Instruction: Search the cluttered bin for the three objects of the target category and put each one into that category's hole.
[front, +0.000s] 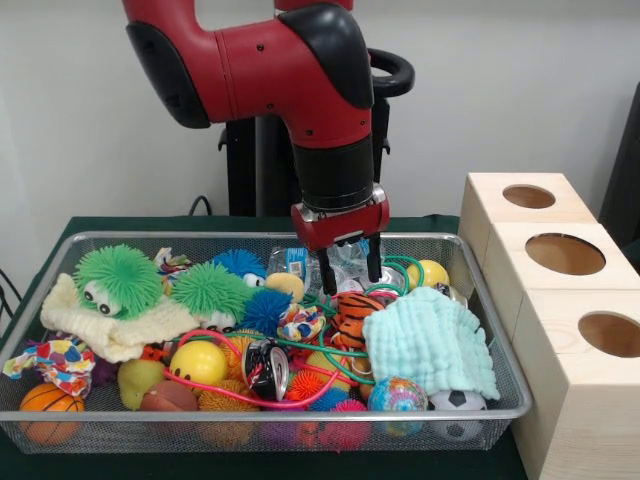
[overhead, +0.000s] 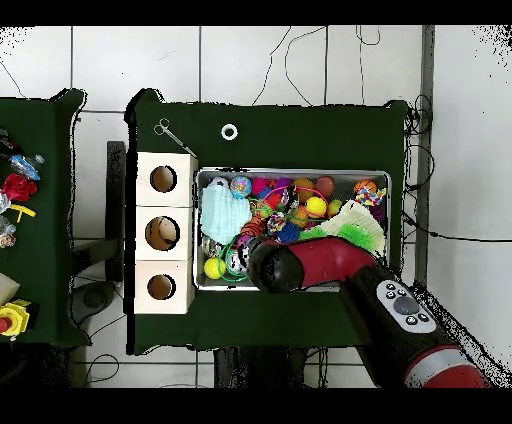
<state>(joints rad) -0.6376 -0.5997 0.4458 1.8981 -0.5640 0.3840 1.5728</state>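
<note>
**A:** Where was the gripper at that moment?

**B:** It hung low inside the wire bin, toward the bin's far edge and a little toward the side where the wooden boxes stood. Its two black fingers were spread apart, with nothing pinched between them. The tips reached down to the clutter, just above a striped tiger toy.

**A:** And the boxes?

**B:** Three of them stood in a row against the bin's short edge, each with a round hole in its top. I could not tell which category belonged to which hole.

**A:** What lay in the bin?

**B:** A mint-green cloth lay by the edge nearest the boxes, with a soccer ball beside the near corner. A yellow smiley ball sat near the middle of the near edge, and an orange basketball in the opposite near corner. Two green spiky toys rested toward the far edge, one on a cream knitted cloth.

**A:** From overhead?

**B:** The red arm covered part of the bin.
</note>
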